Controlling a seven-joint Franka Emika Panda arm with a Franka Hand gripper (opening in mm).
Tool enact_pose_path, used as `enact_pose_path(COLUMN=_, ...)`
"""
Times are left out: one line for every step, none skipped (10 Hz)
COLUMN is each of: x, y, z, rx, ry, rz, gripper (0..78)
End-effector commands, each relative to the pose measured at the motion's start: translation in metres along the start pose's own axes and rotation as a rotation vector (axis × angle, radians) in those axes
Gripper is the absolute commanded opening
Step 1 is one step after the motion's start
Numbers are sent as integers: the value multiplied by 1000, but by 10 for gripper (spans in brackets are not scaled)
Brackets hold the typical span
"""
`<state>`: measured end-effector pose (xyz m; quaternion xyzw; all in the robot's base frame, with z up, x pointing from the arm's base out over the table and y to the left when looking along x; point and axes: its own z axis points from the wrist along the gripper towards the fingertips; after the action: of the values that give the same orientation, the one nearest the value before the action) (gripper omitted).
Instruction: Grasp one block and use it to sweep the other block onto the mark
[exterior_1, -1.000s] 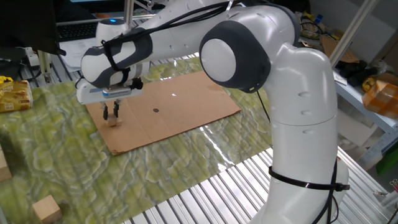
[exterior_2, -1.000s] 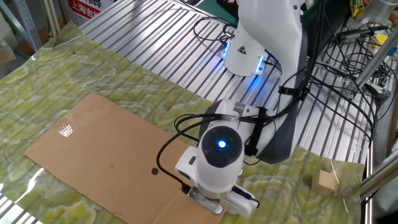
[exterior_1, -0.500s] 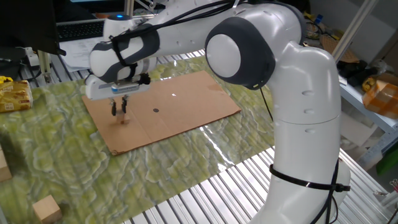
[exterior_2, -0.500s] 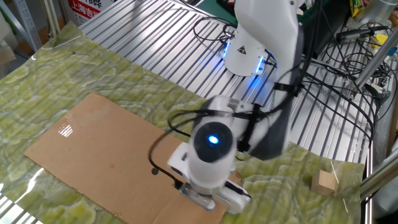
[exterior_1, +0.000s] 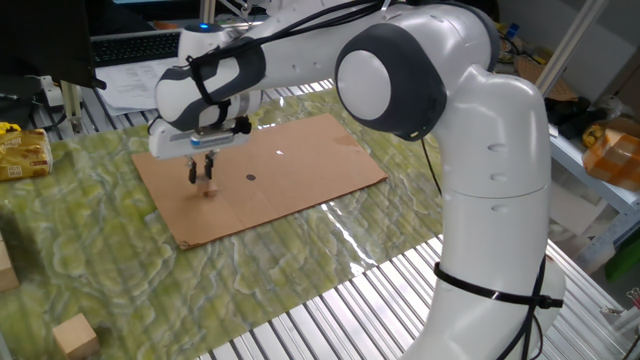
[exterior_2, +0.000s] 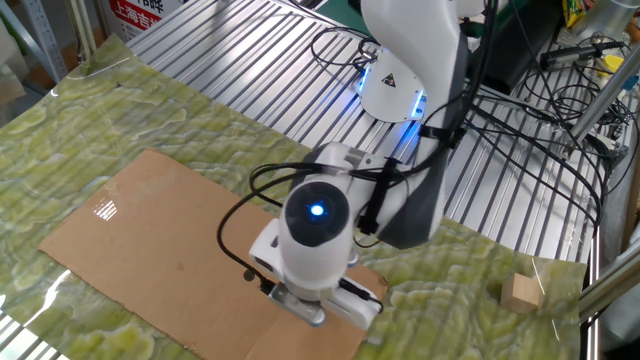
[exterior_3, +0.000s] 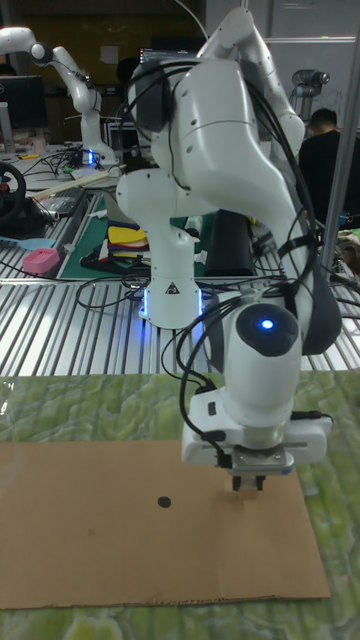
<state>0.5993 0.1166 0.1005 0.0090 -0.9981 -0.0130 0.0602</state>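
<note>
My gripper (exterior_1: 202, 176) hangs over the left part of the brown cardboard sheet (exterior_1: 300, 165), fingers pointing down and close together. A small tan block (exterior_1: 208, 189) shows at the fingertips, touching the cardboard; the fingers look shut on it. In the tall fixed view the gripper (exterior_3: 247, 484) has the same block (exterior_3: 243, 495) just below it. The mark (exterior_1: 250, 178), a tiny black dot, lies a short way right of the block, and left of it in the tall view (exterior_3: 163, 502). A second tan block (exterior_1: 75, 333) lies far off the cardboard. The arm hides the fingers in the other fixed view.
The cardboard (exterior_2: 150, 230) rests on a green patterned mat (exterior_1: 90, 250) over a slatted metal table. The second block (exterior_2: 520, 292) sits near the mat's edge. A yellow packet (exterior_1: 20, 150) lies at the far left. Cables (exterior_2: 560, 100) and the robot base (exterior_2: 395, 85) stand behind.
The gripper has slid right across the cardboard toward the mark, and the small tan block at its fingertips has moved with it. The far block has not moved.
</note>
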Motion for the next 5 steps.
enact_pose_path(x=-5, y=-15, z=-4, rx=22, ry=6, rz=-28, gripper=11)
enact_pose_path(x=-3, y=-18, z=-2, rx=25, ry=9, rz=-51, gripper=11)
enact_pose_path(x=-4, y=-23, z=1, rx=25, ry=11, rz=-78, gripper=11)
enact_pose_path(x=-6, y=-31, z=3, rx=31, ry=14, rz=-108, gripper=11)
enact_pose_path(x=-9, y=-40, z=3, rx=41, ry=16, rz=-133, gripper=11)
